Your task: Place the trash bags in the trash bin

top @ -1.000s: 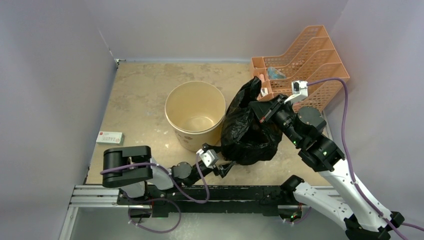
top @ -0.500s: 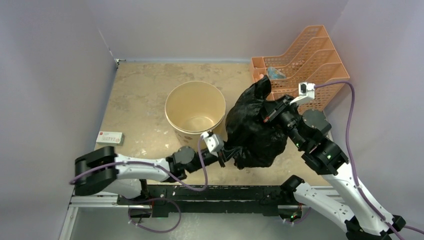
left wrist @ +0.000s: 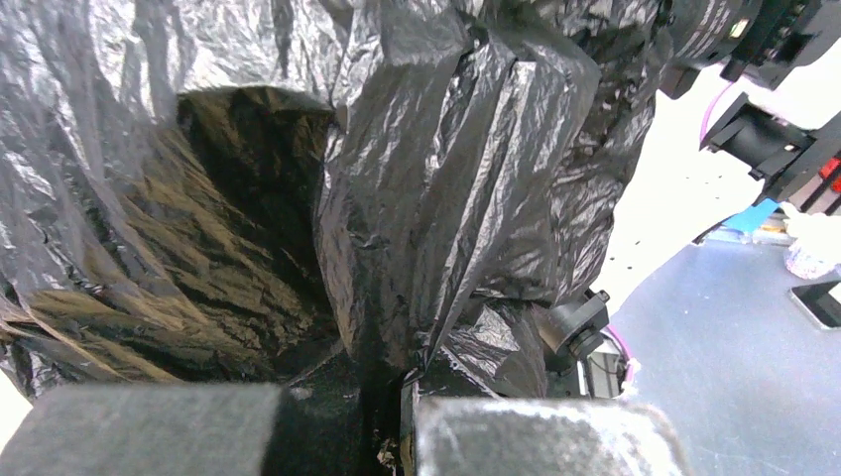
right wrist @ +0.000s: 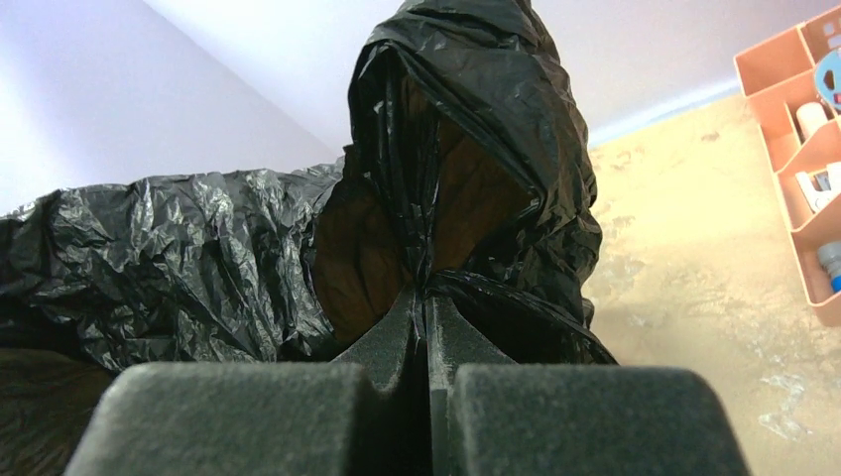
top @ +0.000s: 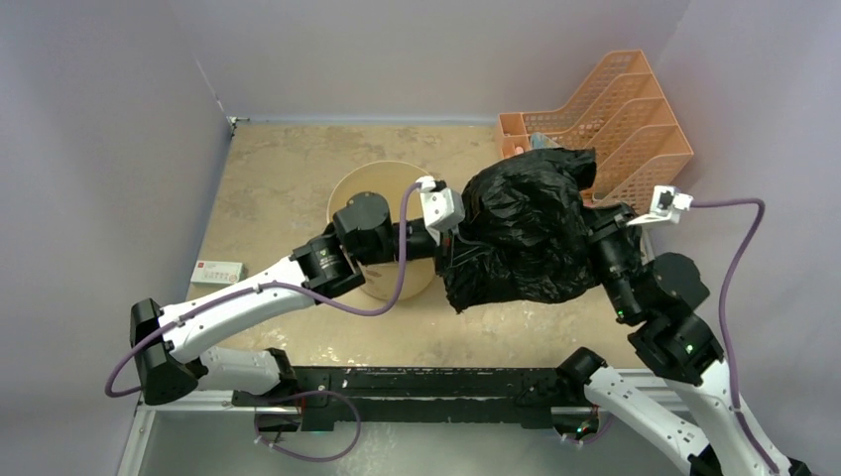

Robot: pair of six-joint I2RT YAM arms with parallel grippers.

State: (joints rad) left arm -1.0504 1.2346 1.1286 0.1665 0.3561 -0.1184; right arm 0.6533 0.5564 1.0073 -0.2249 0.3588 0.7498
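The black trash bag [top: 526,238] hangs stretched in the air between both grippers, just right of the cream trash bin [top: 382,177]. My left gripper [top: 454,246] is shut on the bag's left edge beside the bin's right rim. In the left wrist view, crinkled film [left wrist: 446,169] runs down into the closed left gripper [left wrist: 402,407]. My right gripper [top: 595,233] is mostly hidden behind the bag's right side. In the right wrist view, the right gripper [right wrist: 427,297] pinches a fold of the bag [right wrist: 466,149]. My left arm crosses over the bin and hides part of its mouth.
An orange mesh desk organiser [top: 610,109] stands at the back right, close behind the bag, holding small items [right wrist: 808,188]. A small white and red box [top: 218,272] lies at the table's left edge. Purple walls enclose the table on three sides.
The left gripper closed on the bag's lower left edge and lifted up and back over the bin. The right gripper pulled right, spreading the bag wide and raising it off the table.
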